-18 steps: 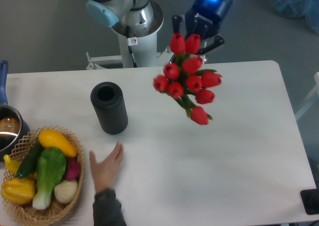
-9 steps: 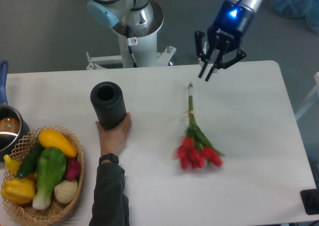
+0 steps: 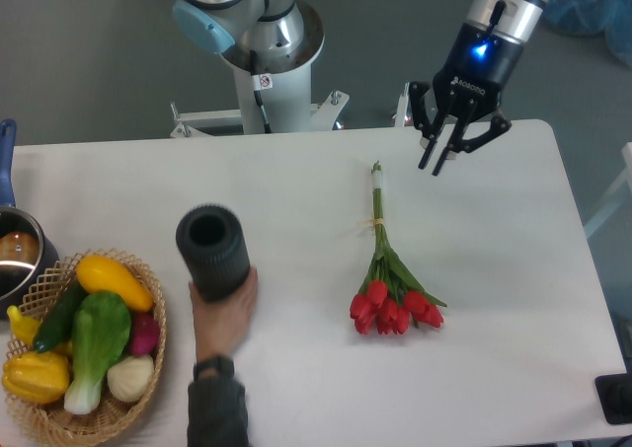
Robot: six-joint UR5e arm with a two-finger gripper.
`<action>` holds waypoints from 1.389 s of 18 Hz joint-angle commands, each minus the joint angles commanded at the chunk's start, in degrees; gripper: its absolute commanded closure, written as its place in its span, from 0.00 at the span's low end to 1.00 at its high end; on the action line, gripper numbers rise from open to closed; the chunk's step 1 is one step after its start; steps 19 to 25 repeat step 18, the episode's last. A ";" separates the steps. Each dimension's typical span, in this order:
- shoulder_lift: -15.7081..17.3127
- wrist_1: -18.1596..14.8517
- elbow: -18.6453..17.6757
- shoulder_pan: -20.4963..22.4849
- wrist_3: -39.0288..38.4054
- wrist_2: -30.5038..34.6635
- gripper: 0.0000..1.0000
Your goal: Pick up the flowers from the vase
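Observation:
The flowers, a tied bunch of red tulips with green leaves and thin stems, lie flat on the white table, heads toward the front and stems pointing to the back. My gripper hangs above the table's back right, up and right of the stem ends, open and empty. The vase, dark and ribbed, is at the left of the middle with a person's hand on it, and it is empty.
A wicker basket of colourful vegetables sits at the front left. A metal pot with a blue handle is at the left edge. The person's sleeved arm reaches in from the front edge. The arm's base stands behind the table.
One second ago the flowers hung in my gripper above the table; they now lie on it, released. My gripper has moved right and down. The hand took the vase and drew it forward.

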 joint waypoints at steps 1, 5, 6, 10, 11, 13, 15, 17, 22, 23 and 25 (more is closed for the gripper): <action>-0.09 0.09 0.00 -0.18 -0.08 0.36 0.54; -0.44 0.09 0.00 -0.18 -0.69 2.90 0.22; -0.44 0.00 0.00 -0.18 -0.61 3.26 0.16; -0.09 0.26 -0.09 -0.44 -0.26 8.43 0.00; -0.17 0.26 0.17 -0.79 -0.17 10.10 0.00; -0.26 0.70 0.18 -2.63 1.05 11.61 0.00; 0.00 1.32 -0.61 -3.69 3.95 12.75 0.00; -0.26 1.32 -0.62 -3.78 7.11 15.29 0.00; -0.35 1.15 -0.70 -3.78 7.73 16.43 0.00; -0.35 1.15 -0.70 -3.78 7.73 16.43 0.00; -0.35 1.15 -0.70 -3.78 7.73 16.43 0.00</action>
